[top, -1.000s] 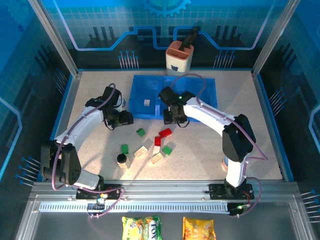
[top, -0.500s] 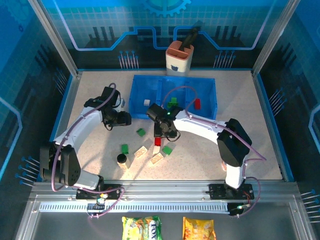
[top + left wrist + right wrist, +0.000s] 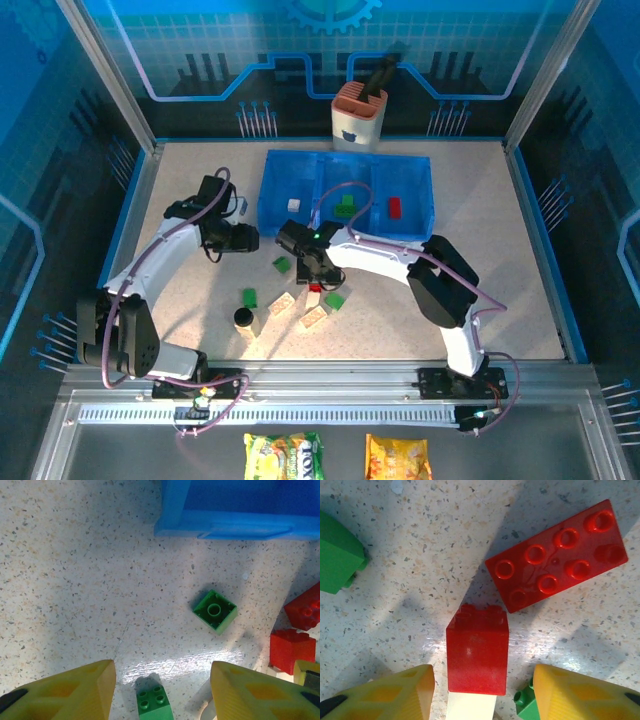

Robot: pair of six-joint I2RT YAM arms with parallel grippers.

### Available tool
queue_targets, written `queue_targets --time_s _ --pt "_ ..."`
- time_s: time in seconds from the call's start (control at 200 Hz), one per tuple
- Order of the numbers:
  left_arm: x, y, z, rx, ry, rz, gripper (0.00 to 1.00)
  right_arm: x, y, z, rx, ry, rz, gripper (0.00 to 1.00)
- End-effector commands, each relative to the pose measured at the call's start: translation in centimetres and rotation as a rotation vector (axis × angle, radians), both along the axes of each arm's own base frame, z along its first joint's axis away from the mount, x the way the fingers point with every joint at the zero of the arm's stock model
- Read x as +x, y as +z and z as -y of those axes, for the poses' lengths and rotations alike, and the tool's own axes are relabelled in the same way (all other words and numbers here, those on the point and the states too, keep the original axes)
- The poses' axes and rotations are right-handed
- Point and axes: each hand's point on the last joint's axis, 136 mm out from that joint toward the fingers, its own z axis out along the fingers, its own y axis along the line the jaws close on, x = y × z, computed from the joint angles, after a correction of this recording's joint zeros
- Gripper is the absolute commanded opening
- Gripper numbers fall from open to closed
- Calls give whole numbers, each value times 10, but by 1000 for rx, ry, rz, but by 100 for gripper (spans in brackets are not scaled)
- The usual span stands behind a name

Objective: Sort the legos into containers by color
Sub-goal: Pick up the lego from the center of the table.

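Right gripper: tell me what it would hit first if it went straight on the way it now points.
Likely the small red brick centred between its open fingers; how far above it the gripper hangs is unclear.

A blue tray (image 3: 410, 178) sits against the far edge of the table (image 3: 520, 260), midway along it. Its left compartment holds a cream brick (image 3: 294, 204), the middle one green bricks (image 3: 346, 205) and the right one a red brick (image 3: 394, 207). The left gripper (image 3: 247, 238) hangs off the tray's near-left corner. The right gripper (image 3: 312, 270) is over loose bricks (image 3: 315, 316) near the table's centre.
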Motion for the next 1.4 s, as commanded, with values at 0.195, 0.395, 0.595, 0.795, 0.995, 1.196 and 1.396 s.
queue_targets --time_s 0.195,0.395,0.595,0.795,0.995,1.196,1.396 --pt "1 5 -1 -25 -6 32 54 0 -16 -7 -52 -1 -32 56" --pt "1 7 -2 -37 0 37 53 2 -30 -6 -98 2 -50 54" --pt "1 7 -3 -48 4 35 53 1 -39 -4 -119 -11 -62 49" --pt "2 8 -2 -61 8 35 53 -1 -44 -3 -128 -14 -74 47" --pt "2 8 -3 -69 10 34 53 -1 -41 -3 -125 -17 -70 42" --pt "2 9 -4 -71 14 37 53 -1 -37 -3 -122 -19 -67 38" --pt "2 9 -4 -76 16 37 53 0 -27 -2 -110 -18 -51 34"
